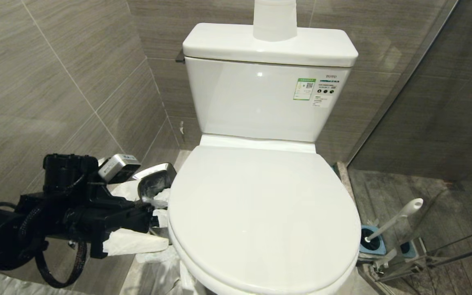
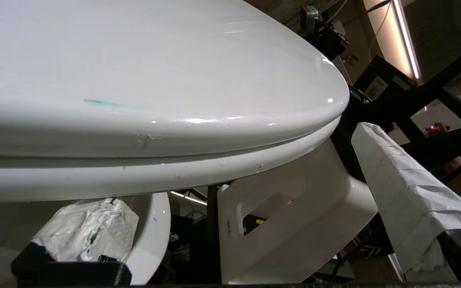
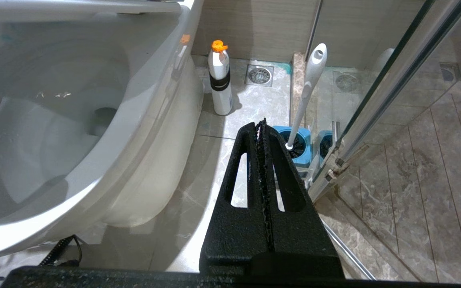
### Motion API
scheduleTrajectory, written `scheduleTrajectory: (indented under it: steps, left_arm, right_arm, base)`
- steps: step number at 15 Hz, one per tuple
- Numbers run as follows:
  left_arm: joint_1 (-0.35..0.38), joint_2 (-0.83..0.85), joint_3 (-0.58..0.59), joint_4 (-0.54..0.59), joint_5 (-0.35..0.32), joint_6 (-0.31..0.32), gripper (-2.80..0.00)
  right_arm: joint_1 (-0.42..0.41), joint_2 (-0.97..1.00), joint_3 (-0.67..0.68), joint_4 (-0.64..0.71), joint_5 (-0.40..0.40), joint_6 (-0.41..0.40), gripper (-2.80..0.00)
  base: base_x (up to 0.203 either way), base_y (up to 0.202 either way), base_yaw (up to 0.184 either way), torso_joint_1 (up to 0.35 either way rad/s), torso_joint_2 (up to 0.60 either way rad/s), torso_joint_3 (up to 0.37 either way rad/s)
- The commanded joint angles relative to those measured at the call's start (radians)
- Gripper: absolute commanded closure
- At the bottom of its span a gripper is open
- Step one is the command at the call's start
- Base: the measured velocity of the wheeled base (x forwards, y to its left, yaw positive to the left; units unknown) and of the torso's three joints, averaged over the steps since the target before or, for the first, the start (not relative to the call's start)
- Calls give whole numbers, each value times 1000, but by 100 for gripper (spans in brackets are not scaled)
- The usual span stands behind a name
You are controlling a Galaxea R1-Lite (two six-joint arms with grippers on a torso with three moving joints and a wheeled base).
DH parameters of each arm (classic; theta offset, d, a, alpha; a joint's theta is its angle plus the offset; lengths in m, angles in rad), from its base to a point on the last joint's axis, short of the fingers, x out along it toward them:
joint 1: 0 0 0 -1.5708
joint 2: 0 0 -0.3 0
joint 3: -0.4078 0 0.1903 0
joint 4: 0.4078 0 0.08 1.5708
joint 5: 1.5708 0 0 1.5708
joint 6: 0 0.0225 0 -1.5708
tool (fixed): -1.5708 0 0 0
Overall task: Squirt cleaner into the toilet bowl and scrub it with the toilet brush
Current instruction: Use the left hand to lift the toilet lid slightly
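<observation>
Though open, left tool [image 1: 154,217] beside toilet bowl [image 1: 260,213]

Right gripper [image 3: 263,122]: black fingers pressed flat together, nothing between them, pointing forward and slightly down. Toilet bowl [image 3: 150,120]: white porcelain outer wall fills one side of the picture, glossy, standing on pale marbled floor tiles [image 3: 250,100]. Bottle [image 3: 220,78]: white with a black band and an orange cap, upright on the floor just beside the bowl's base. Floor drain [image 3: 259,75]: square metal grate near the wall, beyond the bottle. Toilet brush [image 3: 307,90]: white handle leaning, its head down in a square blue holder [image 3: 300,146], just past the fingertips. Glass shower door [image 3: 386,80]: metal-framed, beside the holder.
</observation>
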Motion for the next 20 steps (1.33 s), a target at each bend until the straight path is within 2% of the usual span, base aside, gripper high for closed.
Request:
scheduleTrajectory:
  steps: [1,6,9,14,20]
  left_arm:
    - [6,-15,-19,-4,-6,-3,-280]
    - [6,-48,-69,-4,-6,-65,-280]
    - [5,-48,-119,-2,-6,-71,-280]
    - [3,-45,-220,-4,-6,-161,-280]
    - [6,-37,-293,-4,-6,-196,-280]
  right_arm:
    - [0,0,0,0,0,0,0]
    - [0,0,0,0,0,0,0]
    - [0,0,-1,0,0,0,0]
    - [0,0,-1,0,0,0,0]
    - [0,0,-1,0,0,0,0]
  base:
    - [0,0,0,0,0,0]
    - [0,0,0,0,0,0]
    - [0,0,0,0,0,0]
    - [0,0,0,0,0,0]
    - [0,0,0,0,0,0]
